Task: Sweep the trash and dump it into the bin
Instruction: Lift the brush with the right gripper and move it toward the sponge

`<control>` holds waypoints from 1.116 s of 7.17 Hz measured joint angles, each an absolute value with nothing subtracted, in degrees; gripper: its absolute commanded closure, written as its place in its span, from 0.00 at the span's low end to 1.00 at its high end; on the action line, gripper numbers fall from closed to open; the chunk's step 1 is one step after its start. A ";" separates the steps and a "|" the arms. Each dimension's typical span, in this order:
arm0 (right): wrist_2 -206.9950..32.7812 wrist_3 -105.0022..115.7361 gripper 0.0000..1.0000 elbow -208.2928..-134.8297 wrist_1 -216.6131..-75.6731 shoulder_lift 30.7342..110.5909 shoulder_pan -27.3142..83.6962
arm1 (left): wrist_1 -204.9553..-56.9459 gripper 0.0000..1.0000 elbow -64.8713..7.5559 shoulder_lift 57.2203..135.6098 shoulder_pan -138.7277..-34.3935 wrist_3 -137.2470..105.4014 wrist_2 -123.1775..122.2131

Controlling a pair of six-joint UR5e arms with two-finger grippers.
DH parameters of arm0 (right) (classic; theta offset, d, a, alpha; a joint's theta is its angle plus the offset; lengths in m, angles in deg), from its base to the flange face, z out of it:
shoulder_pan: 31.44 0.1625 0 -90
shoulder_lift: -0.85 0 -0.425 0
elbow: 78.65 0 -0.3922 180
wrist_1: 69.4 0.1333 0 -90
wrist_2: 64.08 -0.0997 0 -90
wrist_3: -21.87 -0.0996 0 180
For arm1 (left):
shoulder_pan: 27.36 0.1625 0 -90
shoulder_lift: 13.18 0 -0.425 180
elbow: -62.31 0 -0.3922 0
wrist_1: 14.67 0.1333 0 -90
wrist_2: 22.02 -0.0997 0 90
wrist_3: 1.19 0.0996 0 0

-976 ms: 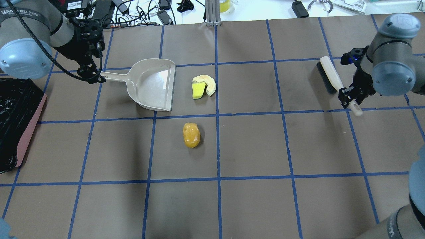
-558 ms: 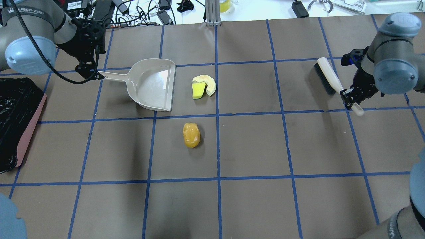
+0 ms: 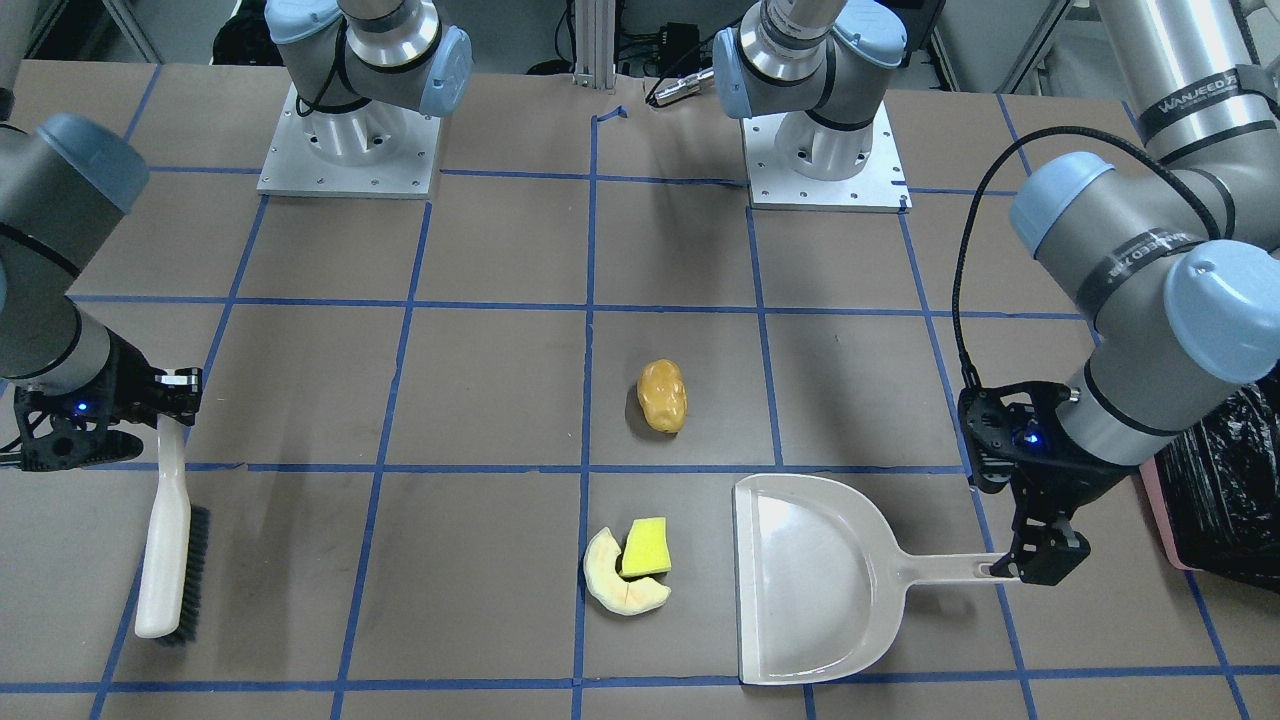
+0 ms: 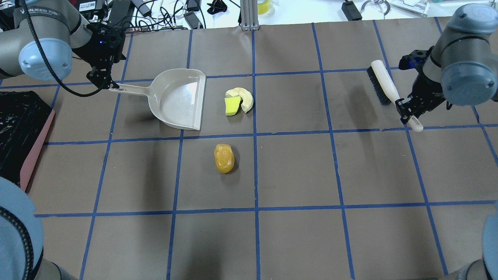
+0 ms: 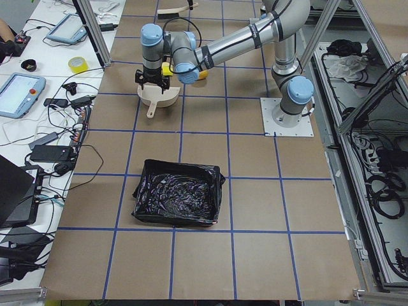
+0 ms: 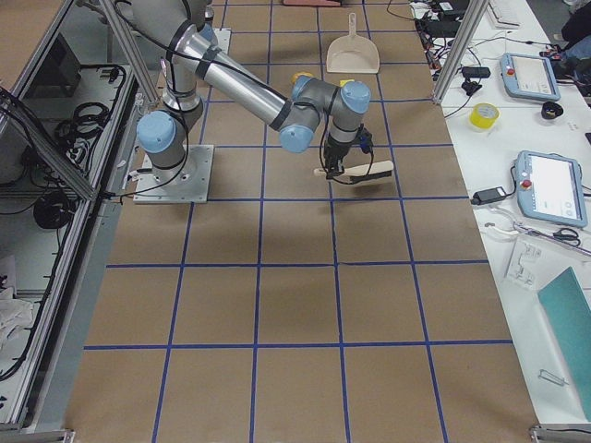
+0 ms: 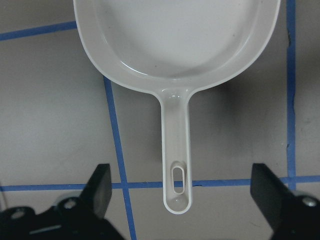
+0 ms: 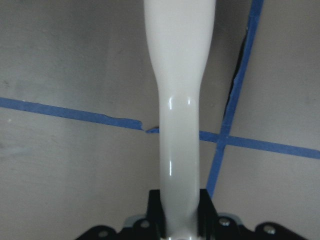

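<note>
The trash lies mid-table: an orange-yellow potato-like piece (image 4: 224, 158) (image 3: 662, 396), and a cream crescent slice (image 4: 246, 98) (image 3: 612, 588) with a yellow sponge block (image 4: 232, 106) (image 3: 647, 547) leaning on it. A beige dustpan (image 4: 179, 99) (image 7: 175, 40) rests flat to their left. My left gripper (image 4: 102, 81) (image 7: 182, 200) is open, its fingers wide on either side of the handle's end without touching it. My right gripper (image 4: 408, 109) (image 8: 180, 220) is shut on the handle of the beige brush (image 4: 383, 87) (image 3: 165, 540). The bin (image 4: 37, 144) (image 5: 180, 166), pink with a black bag, sits at the left edge.
Blue tape lines grid the brown table. Cables, adapters and a metal post (image 4: 249, 15) line the far edge. The arm bases (image 3: 820, 140) stand on plates at the robot's side. The dustpan's open mouth faces the sponge and slice.
My left gripper has come down toward the dustpan handle's end; the dustpan stayed put. The right gripper has shifted the brush slightly toward the far edge.
</note>
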State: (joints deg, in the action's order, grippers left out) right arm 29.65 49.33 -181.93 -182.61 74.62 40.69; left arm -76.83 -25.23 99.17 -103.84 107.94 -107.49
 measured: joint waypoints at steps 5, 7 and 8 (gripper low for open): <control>25.65 21.50 1.00 -179.97 -181.30 73.88 58.92 | -76.72 0.01 -25.93 102.88 -103.38 97.65 -109.95; 24.51 13.06 1.00 -175.38 -179.04 70.94 65.72 | -75.21 0.01 -27.02 104.03 -103.25 97.68 -110.05; 24.29 11.10 1.00 -173.88 -178.83 68.96 68.03 | -73.89 0.01 -26.88 104.58 -103.10 98.18 -110.07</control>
